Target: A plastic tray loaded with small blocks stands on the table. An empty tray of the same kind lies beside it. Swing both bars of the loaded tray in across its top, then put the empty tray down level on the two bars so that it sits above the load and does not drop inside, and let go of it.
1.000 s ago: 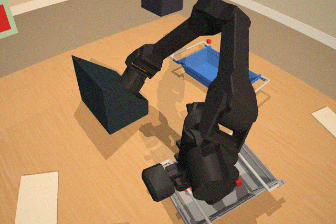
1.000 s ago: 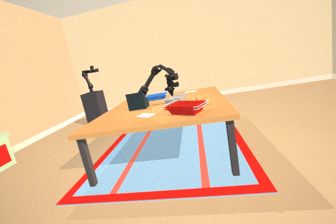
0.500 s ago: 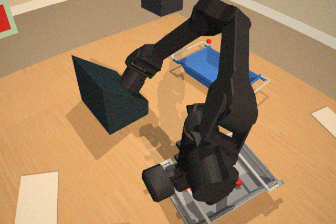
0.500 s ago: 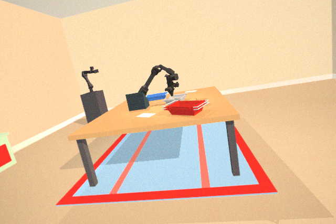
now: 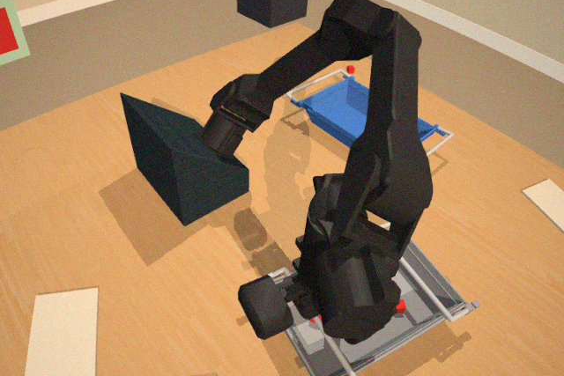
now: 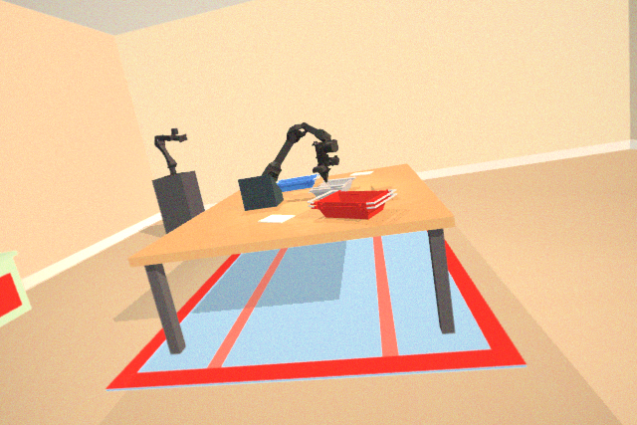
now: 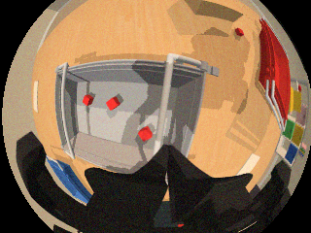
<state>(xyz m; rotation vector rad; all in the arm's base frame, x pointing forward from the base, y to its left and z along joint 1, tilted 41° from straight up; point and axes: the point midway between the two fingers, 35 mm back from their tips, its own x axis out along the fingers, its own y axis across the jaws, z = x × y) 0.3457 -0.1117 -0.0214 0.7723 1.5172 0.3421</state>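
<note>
The loaded grey see-through tray (image 5: 437, 276) (image 6: 334, 188) (image 7: 109, 75) holds three red blocks (image 7: 113, 103), lying apart on its floor. One wire bar (image 5: 426, 290) (image 7: 165, 97) lies in over the tray's top; the other bar (image 7: 63, 112) also lies in near the opposite end. My gripper (image 6: 325, 181) (image 7: 166, 148) is shut and empty, its tips right beside the first bar, low over the tray; the top view hides the tips behind the arm. A blue tray (image 5: 334, 107) (image 6: 296, 183) looks empty, its bars swung out. Whether the red tray (image 6: 349, 206) (image 7: 274, 63) is empty cannot be told.
A dark wedge-shaped block (image 5: 181, 158) (image 6: 260, 192) stands near the arm's base. A loose red cube (image 5: 350, 69) lies beyond the blue tray, and another (image 7: 239, 32) near the red tray. Flat white sheets (image 5: 63, 330) (image 6: 277, 218) lie on the table.
</note>
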